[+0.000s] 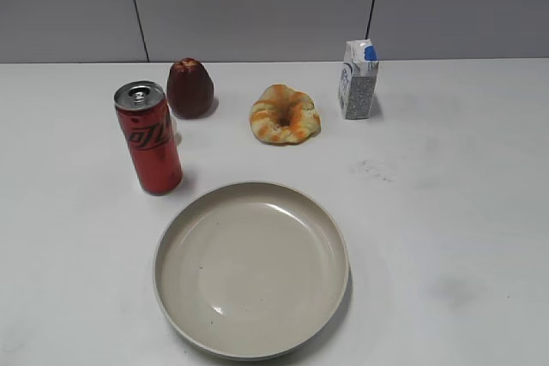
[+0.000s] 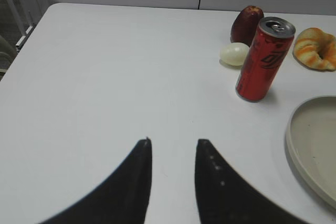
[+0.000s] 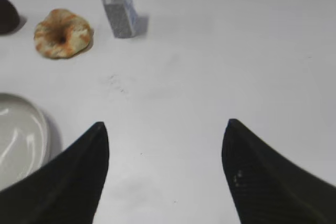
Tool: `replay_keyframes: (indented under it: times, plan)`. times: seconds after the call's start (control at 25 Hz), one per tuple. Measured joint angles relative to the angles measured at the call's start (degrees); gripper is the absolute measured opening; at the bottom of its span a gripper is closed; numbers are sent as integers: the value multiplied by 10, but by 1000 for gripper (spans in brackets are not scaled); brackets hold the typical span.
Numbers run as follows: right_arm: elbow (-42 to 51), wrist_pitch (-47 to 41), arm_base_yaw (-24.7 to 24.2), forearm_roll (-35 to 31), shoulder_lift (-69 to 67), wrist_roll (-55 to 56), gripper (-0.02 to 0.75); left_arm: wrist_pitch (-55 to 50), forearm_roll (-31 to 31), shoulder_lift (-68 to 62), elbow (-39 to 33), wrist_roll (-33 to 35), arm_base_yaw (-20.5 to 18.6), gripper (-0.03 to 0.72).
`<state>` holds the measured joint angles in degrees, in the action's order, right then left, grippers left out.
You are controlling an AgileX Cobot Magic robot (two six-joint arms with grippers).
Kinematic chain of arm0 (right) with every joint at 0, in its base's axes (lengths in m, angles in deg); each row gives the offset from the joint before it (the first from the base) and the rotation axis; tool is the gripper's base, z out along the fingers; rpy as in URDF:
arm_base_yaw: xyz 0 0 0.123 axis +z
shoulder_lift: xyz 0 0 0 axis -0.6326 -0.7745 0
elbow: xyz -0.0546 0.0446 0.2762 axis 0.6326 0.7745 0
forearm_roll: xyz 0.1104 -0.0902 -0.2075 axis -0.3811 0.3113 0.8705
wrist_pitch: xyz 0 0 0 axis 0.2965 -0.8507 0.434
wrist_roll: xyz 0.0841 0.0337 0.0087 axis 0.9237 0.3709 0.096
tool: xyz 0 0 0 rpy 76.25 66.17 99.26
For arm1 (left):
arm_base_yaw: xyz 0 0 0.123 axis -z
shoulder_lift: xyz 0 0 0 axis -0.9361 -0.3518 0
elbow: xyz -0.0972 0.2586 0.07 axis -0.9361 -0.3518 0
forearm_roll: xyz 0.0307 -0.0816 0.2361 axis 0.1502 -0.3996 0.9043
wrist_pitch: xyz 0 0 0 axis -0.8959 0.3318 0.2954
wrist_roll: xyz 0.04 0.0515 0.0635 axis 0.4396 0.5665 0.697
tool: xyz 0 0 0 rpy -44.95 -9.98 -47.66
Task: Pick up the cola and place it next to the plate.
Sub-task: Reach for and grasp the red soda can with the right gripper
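The cola (image 1: 150, 138), a tall slim red can with a silver top, stands upright on the white table just behind and left of the plate (image 1: 251, 267), a wide cream dish with a raised rim. In the left wrist view the cola (image 2: 263, 60) stands far ahead to the right of my left gripper (image 2: 173, 141), which is open and empty; the plate's rim (image 2: 311, 148) shows at the right edge. My right gripper (image 3: 165, 124) is wide open and empty over bare table, with the plate (image 3: 18, 137) at its left. No gripper shows in the exterior view.
A dark red fruit (image 1: 190, 87) stands behind the cola, with a pale egg-shaped thing (image 2: 234, 54) beside it. A croissant-like bread ring (image 1: 285, 115) and a small milk carton (image 1: 358, 80) sit at the back. The table's left edge (image 2: 21, 51) is near.
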<state>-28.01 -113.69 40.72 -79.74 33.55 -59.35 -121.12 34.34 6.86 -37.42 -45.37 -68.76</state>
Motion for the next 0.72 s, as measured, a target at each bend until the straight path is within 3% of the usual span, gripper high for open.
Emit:
replay_keyframes:
  times: [0.12,0.28,0.56,0.72]
  plan:
    - [-41,-1,13,-68,-102,-63,510,0,0,0,0,0,0,228]
    - [-125,-31,59,-94,-233,-81,510,0,0,0,0,0,0,228]
    - [-306,-73,206,-90,-435,-75,510,0,0,0,0,0,0,228]
    - [-415,-81,292,-35,-532,-35,510,0,0,0,0,0,0,228]
